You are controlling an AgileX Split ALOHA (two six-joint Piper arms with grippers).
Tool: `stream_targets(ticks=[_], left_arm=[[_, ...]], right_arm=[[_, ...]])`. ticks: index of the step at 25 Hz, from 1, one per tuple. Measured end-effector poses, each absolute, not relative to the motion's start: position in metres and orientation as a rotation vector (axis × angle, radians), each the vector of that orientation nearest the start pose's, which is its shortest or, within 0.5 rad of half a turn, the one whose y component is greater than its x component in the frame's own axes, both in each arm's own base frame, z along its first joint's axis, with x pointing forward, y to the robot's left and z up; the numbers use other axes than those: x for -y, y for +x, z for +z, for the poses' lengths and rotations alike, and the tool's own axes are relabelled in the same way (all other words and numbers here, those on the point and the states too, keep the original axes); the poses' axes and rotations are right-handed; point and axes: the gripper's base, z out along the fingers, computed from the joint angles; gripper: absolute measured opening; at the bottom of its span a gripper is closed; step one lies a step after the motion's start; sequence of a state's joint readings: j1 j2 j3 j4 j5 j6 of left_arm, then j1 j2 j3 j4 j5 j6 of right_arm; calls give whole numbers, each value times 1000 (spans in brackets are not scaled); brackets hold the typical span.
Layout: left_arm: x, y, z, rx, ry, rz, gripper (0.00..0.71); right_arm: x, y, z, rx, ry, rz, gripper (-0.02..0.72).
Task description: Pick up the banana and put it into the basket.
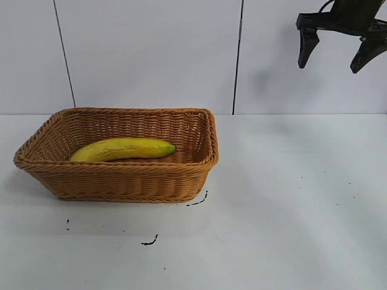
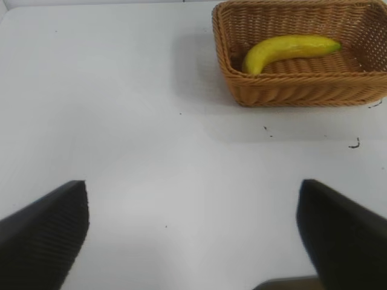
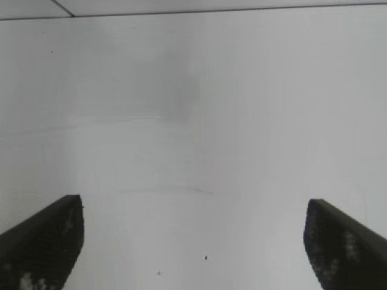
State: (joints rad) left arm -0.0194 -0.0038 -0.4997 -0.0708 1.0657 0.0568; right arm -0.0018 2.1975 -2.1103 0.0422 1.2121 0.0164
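The yellow banana (image 1: 124,148) lies lengthwise inside the tan woven basket (image 1: 121,181) on the left part of the white table. Both show in the left wrist view too: the banana (image 2: 289,49) in the basket (image 2: 290,90), far from that gripper. My right gripper (image 1: 338,60) hangs high at the top right, open and empty, well away from the basket. In the right wrist view its gripper (image 3: 193,235) is open over bare table. My left gripper (image 2: 193,229) is open and empty over bare table; it does not show in the exterior view.
Small black marks (image 1: 151,241) lie on the table in front of the basket. A white panelled wall (image 1: 151,54) stands behind the table.
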Motion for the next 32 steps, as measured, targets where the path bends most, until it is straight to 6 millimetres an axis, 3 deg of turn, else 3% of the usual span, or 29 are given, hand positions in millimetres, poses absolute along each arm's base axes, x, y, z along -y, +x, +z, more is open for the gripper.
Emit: stream_targets(ticks=[4,8,12,19,24,32], left_arm=[[6,-6,277,-2043,81,-61,693],[6,-6,277,-2043,81,-61,693],[6,-6,277,-2043,81,-61,693],[6,-6,277,-2044,82,-61,693],[6,-6,277,-2044,82,-61,693],[6,-6,277,-2044,82,-61,693]], right_arm=[[-3,445,269,-2856,39,71,679],[-7,397,260,-2971,-4,97,679],[-9,341,250,-3079,-11,112,679],[-11,237,252,-3129,10,157,679],[-10,168,262,-3008,4,153,679],[-9,83,271,-2525,-10,125,679]])
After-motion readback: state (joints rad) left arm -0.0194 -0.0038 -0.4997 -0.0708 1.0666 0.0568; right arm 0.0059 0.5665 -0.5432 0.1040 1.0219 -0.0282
